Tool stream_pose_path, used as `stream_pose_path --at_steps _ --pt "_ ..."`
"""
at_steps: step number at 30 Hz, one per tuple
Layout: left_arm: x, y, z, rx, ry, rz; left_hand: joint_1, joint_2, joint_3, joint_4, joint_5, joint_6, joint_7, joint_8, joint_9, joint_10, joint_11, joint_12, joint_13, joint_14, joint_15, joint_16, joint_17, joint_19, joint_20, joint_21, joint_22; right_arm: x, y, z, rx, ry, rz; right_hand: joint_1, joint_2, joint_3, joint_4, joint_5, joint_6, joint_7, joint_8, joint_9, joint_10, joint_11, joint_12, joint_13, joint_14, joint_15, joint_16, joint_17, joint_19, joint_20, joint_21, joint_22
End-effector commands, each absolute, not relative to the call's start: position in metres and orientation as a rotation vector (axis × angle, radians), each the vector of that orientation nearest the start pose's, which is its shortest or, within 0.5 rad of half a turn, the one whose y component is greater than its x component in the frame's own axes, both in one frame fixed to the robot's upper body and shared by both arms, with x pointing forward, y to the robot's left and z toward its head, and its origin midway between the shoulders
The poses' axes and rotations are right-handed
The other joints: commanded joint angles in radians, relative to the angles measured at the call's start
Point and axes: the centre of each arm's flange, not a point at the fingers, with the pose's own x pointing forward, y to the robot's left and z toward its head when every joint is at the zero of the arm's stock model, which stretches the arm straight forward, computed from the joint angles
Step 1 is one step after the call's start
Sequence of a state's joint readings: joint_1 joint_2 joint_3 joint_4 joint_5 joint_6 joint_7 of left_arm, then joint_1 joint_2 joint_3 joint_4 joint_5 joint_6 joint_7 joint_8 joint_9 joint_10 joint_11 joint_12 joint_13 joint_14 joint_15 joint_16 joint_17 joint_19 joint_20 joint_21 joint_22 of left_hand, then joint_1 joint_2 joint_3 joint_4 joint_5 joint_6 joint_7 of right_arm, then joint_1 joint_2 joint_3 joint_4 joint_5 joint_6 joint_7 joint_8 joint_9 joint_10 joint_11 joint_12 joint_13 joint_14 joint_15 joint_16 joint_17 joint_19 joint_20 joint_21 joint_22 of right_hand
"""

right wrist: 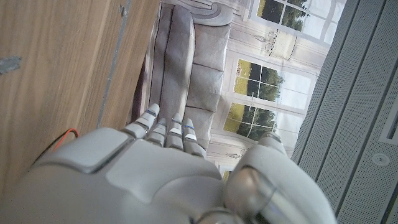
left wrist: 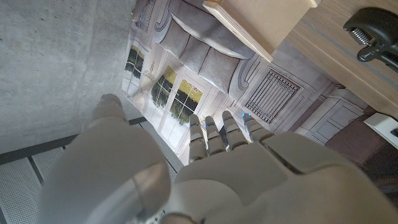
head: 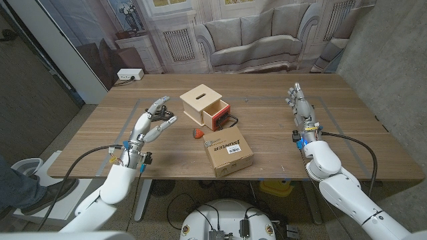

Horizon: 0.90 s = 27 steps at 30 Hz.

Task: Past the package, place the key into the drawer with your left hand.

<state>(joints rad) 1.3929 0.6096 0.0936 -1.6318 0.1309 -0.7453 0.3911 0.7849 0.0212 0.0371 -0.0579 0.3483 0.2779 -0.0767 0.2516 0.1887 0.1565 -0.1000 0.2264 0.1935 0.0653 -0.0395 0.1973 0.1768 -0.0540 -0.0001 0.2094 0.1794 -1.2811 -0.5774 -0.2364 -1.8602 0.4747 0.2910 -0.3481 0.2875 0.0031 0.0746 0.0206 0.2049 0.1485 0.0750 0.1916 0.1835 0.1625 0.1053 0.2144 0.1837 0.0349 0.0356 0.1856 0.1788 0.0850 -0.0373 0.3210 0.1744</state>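
Behind the wooden table (head: 133, 143) hangs a printed backdrop (head: 253, 33) of a sofa and windows. On the left side, the left hand (head: 152, 121) is raised above the table, fingers spread, holding nothing. Just right of it stands the wooden box with its orange drawer (head: 217, 115) pulled open. The key (head: 198, 133), with a red head, lies in front of the drawer, touching the cardboard package (head: 227, 152). Far right, the right hand (head: 300, 107) has straight fingers and holds nothing.

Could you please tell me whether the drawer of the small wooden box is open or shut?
Open: the orange-fronted drawer is pulled out from the light wooden slotted box, toward the cardboard package.
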Motion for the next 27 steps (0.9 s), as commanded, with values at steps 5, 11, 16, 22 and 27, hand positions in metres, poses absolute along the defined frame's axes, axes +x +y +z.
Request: stream_pose_path --at_steps 5,11,16,22,27 --pt "0.474 0.313 -0.110 0.609 -1.060 0.067 0.029 0.002 0.004 -0.020 0.008 0.022 -0.007 0.006 0.001 0.016 -0.005 0.001 0.002 0.013 -0.070 -0.003 0.002 0.004 0.006 0.004 0.002 0.513 -0.281 -0.056 0.039 -0.712 -0.003 0.006 0.002 -0.005 -0.001 0.005 0.011 -0.001 0.004 0.006 0.006 -0.003 0.003 0.004 0.004 0.004 0.002 0.004 0.011 -0.017 -0.006 0.003" --pt "0.475 0.313 -0.114 0.646 -1.059 0.082 0.044 0.000 0.006 -0.029 0.010 0.039 -0.008 0.009 0.001 0.020 -0.007 0.000 0.002 0.016 -0.072 -0.003 0.002 0.006 0.005 0.004 0.003 0.504 -0.287 -0.053 0.033 -0.718 -0.033 0.005 0.002 -0.006 -0.001 0.005 0.011 -0.001 0.004 0.006 0.006 -0.004 0.003 0.004 0.005 0.003 0.003 0.004 0.012 -0.017 -0.008 0.003" --pt "0.477 0.312 -0.116 0.661 -1.066 0.095 0.065 -0.003 0.009 -0.041 0.012 0.063 -0.018 0.013 0.002 0.032 -0.019 0.002 0.002 0.024 -0.091 -0.002 0.002 0.010 -0.012 0.004 0.003 0.497 -0.292 -0.053 0.029 -0.722 -0.056 0.005 0.003 -0.007 -0.001 0.005 0.011 -0.001 0.004 0.006 0.006 -0.003 0.003 0.004 0.005 0.003 0.002 0.004 0.013 -0.017 -0.010 0.003" --pt "0.476 0.311 -0.116 0.718 -1.076 0.117 0.081 -0.006 0.011 -0.050 0.014 0.072 -0.031 0.012 0.002 0.026 -0.020 -0.003 0.003 0.021 -0.084 -0.006 0.002 0.015 0.001 0.004 0.003 0.488 -0.300 -0.054 0.036 -0.729 -0.093 0.004 0.002 -0.008 -0.002 0.005 0.011 -0.001 0.004 0.006 0.007 -0.003 0.003 0.004 0.005 0.003 0.002 0.004 0.014 -0.017 -0.013 0.004" --pt "0.471 0.310 -0.115 0.745 -1.085 0.139 0.093 -0.007 0.013 -0.056 0.016 0.082 -0.038 0.014 0.002 0.023 -0.016 -0.006 0.003 0.016 -0.083 -0.008 0.003 0.017 0.005 0.004 0.003 0.484 -0.303 -0.055 0.040 -0.734 -0.109 0.004 0.003 -0.009 -0.002 0.005 0.011 -0.002 0.004 0.006 0.006 -0.007 0.003 0.004 0.005 0.003 0.002 0.004 0.015 -0.017 -0.014 0.004"
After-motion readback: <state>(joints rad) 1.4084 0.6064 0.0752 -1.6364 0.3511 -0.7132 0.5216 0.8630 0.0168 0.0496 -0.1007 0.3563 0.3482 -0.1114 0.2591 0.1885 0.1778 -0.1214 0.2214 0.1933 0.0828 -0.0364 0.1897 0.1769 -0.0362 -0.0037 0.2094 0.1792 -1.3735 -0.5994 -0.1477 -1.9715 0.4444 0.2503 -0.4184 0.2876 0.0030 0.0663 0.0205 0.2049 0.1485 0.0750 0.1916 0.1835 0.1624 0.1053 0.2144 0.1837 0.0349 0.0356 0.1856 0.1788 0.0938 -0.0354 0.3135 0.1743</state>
